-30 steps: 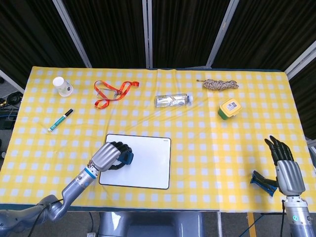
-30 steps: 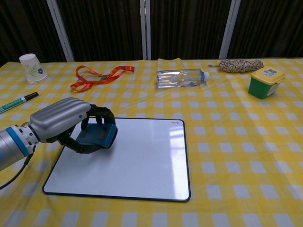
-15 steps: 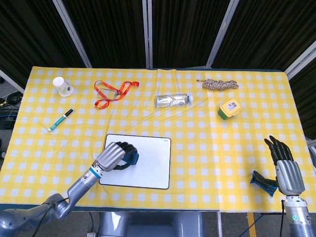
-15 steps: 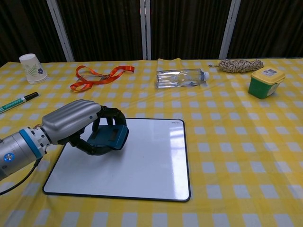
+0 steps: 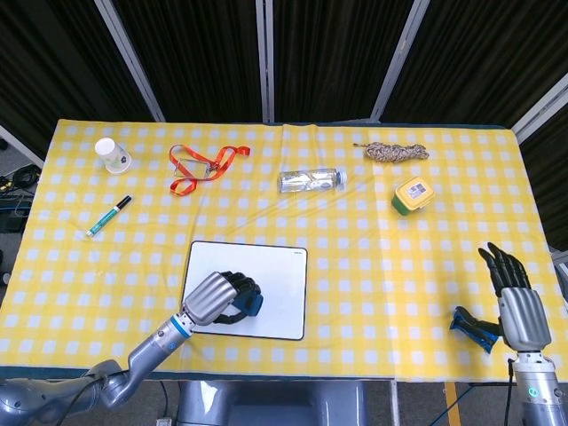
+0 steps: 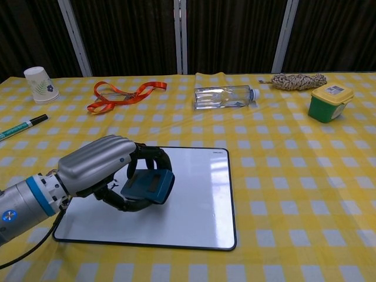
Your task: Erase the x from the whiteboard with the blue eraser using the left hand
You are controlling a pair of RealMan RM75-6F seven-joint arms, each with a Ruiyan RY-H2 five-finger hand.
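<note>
The white whiteboard (image 5: 275, 275) (image 6: 194, 194) lies flat near the table's front edge, and its visible surface shows a small dark mark beside my left hand. My left hand (image 5: 213, 299) (image 6: 103, 167) grips the blue eraser (image 5: 252, 306) (image 6: 150, 187) and presses it on the board's lower middle part. Part of the board lies hidden under the hand. My right hand (image 5: 515, 297) is at the table's right front corner in the head view, fingers spread and holding nothing.
A black-capped green marker (image 5: 108, 216) (image 6: 20, 127), a paper cup (image 5: 112, 155) (image 6: 40, 84) and an orange lanyard (image 5: 202, 166) (image 6: 120, 96) lie at the back left. A plastic bottle (image 5: 311, 180) (image 6: 224, 97), a rope bundle (image 5: 397, 153) (image 6: 294, 80) and a green-yellow box (image 5: 413, 195) (image 6: 330, 101) sit further back and right. A blue clamp (image 5: 470, 327) sits by the right hand.
My left hand has slid the eraser from the board's upper left towards its lower middle, nearer to the front edge. The right hand has stayed still.
</note>
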